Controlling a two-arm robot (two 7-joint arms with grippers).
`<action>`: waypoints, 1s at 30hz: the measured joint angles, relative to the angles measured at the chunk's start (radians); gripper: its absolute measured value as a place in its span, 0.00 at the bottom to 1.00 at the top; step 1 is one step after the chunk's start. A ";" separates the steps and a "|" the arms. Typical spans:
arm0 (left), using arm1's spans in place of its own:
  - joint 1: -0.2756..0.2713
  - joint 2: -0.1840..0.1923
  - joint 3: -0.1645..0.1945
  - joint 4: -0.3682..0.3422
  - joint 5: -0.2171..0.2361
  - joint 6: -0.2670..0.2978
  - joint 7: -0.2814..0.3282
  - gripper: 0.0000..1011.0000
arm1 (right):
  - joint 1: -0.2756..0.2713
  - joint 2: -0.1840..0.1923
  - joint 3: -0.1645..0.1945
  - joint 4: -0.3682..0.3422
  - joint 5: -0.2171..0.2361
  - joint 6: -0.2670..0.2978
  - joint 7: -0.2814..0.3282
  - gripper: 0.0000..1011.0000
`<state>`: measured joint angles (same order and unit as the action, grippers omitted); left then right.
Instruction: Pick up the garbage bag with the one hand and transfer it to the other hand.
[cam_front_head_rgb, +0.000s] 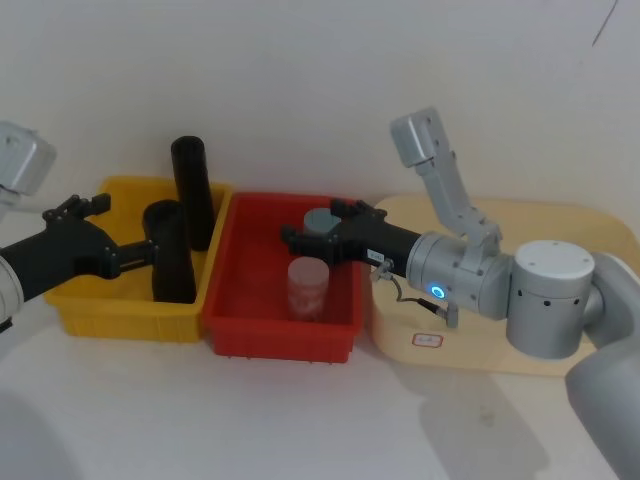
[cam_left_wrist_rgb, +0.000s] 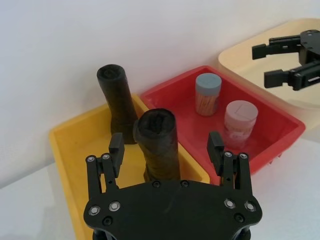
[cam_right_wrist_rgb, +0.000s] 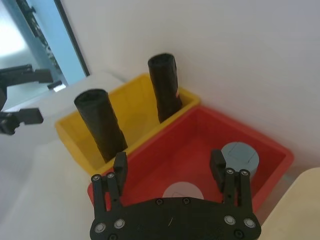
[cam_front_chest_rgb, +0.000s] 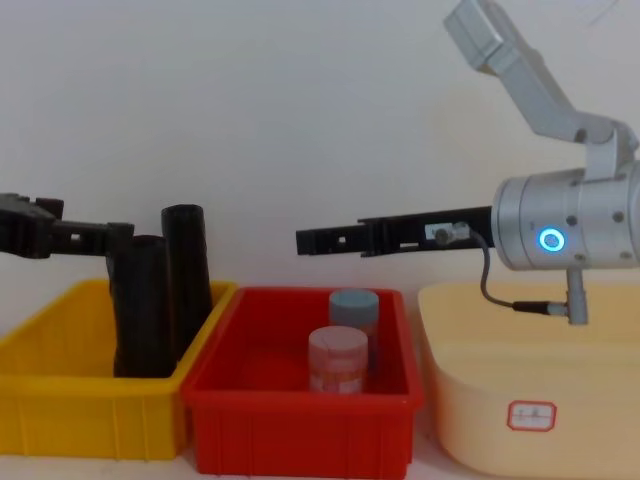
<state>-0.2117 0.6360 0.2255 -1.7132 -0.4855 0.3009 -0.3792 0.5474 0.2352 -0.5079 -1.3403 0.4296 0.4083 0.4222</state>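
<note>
Left wrist view: left gripper (cam_left_wrist_rgb: 166, 142) has its fingers apart, one on each side of the garbage bag (cam_left_wrist_rgb: 159, 155), with gaps on both sides, not clamped. The bag stands upright in the yellow bin (cam_left_wrist_rgb: 70, 150). The fingers sit high, near the rim, so a soft roll could squash or pivot out on the lift. An off-centre close would shove the bag into the slimmer black tube (cam_left_wrist_rgb: 116, 100) just behind it and tip both. Next over is the red bin (cam_left_wrist_rgb: 272, 122) with two jars (cam_left_wrist_rgb: 207, 92). Farthest is the right gripper (cam_left_wrist_rgb: 261, 63), fingers apart, above the red bin and well apart from the bag. A long carry means a slip would drop the bag onto the jars.
</note>
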 joint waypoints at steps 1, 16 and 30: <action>-0.004 -0.002 0.002 0.007 0.000 -0.002 -0.001 0.99 | 0.003 0.000 -0.003 0.006 -0.001 0.005 0.001 0.99; -0.081 -0.050 0.047 0.147 0.001 -0.037 -0.018 0.99 | 0.032 0.003 -0.033 0.061 0.000 0.027 0.007 0.99; -0.156 -0.099 0.093 0.264 -0.015 -0.053 -0.059 0.99 | 0.041 0.005 -0.043 0.084 0.014 0.038 0.009 0.99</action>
<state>-0.3677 0.5368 0.3182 -1.4489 -0.5008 0.2477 -0.4387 0.5887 0.2407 -0.5506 -1.2567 0.4439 0.4463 0.4308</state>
